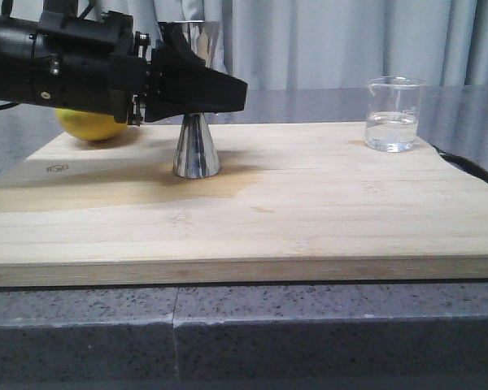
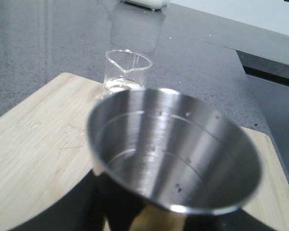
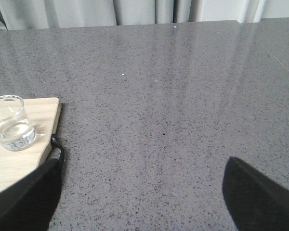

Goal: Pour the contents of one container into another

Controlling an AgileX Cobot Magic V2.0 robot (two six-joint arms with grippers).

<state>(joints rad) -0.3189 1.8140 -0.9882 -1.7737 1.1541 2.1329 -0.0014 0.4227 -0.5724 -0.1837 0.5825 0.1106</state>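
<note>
Left gripper (image 1: pixel 197 89) still part open around the waist of the steel jigger (image 1: pixel 197 150), upright near the middle of the wooden board (image 1: pixel 309 219), base seemingly on the wood. Glass beaker (image 1: pixel 393 115), about 1/3 full of clear liquid, well apart at the board's far right corner. Right fingers (image 3: pixel 260 197) spread wide, empty, over bare tabletop (image 3: pixel 173 86) beside the board. Best steadying the jigger level, taking the beaker low, tipping slowly over the open cup (image 2: pixel 173 149). Lemon (image 1: pixel 93 123) behind the left arm.

Grey curtains (image 1: pixel 325 41) behind — speckled dark countertop (image 3: pixel 173 96).
</note>
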